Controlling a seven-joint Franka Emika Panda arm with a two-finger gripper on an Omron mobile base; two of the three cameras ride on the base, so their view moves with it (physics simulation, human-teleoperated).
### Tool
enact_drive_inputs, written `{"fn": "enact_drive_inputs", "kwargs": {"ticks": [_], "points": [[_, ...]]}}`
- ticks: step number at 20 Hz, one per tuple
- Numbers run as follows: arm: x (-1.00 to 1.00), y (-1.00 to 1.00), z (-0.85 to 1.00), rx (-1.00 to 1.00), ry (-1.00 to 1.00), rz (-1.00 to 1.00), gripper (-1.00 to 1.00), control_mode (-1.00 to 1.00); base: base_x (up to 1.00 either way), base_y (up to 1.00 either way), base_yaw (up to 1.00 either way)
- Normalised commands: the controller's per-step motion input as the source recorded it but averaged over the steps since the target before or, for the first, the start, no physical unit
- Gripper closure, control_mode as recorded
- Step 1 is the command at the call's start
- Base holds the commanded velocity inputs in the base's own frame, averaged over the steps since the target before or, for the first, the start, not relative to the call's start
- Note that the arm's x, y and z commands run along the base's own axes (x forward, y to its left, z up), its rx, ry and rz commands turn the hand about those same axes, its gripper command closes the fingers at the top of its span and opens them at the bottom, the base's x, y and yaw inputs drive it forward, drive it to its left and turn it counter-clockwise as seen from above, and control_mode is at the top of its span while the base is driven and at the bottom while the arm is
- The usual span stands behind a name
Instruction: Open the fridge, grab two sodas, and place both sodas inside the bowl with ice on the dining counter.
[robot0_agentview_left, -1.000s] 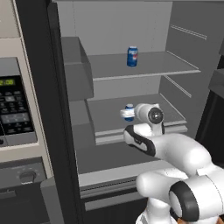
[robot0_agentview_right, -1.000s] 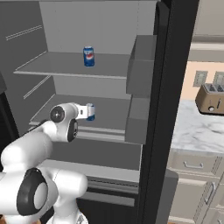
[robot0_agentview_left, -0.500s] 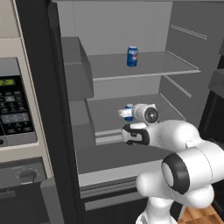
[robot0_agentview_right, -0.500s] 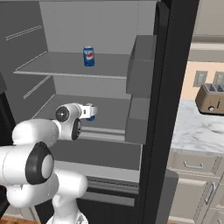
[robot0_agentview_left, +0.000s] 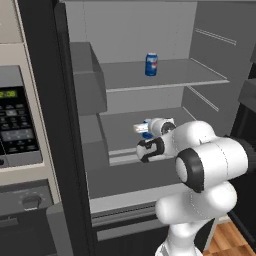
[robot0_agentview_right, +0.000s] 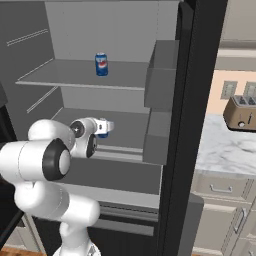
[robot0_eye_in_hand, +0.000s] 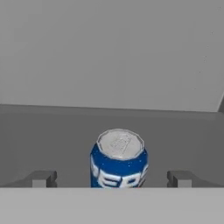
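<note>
Blue-and-white cylindrical soda can (robot0_eye_in_hand: 118, 159) upright on the grey lower shelf (robot0_agentview_left: 150, 170) of the tall black open fridge (robot0_agentview_right: 192, 100), centred between the two dark fingertips (robot0_eye_in_hand: 41, 179) and not touched by either. Two-finger gripper (robot0_eye_in_hand: 111, 179) spread wide, holding nothing, reaching level into the fridge just short of that can. Second blue soda can (robot0_agentview_left: 151, 64) upright on the grey upper shelf (robot0_agentview_left: 165, 75), above the lower can and well apart from it. Beige-framed microwave (robot0_agentview_left: 17, 125) beside the fridge on one side, marble counter (robot0_agentview_right: 225, 150) with a brown toaster (robot0_agentview_right: 241, 113) on the other.

Likely risks from here: advancing too far and nudging the lower can backward or tipping it, since nothing braces it; closing before the can sits deep between the pads, giving a shallow pinch near the rim that may slip on lifting; catching the upper shelf on the way out of the fridge.
</note>
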Motion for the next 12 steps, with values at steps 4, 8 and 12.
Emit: {"fn": "enact_drive_inputs", "kwargs": {"ticks": [4,8,12], "points": [[0.29,0.0,-0.11,0.0,0.0,0.0,-1.0,-1.0,0.0,0.0,0.0],[0.23,0.0,-0.09,0.0,0.0,0.0,-1.0,-1.0,0.0,0.0,0.0],[0.24,0.0,-0.12,0.0,0.0,0.0,-1.0,-1.0,0.0,0.0,0.0]]}}
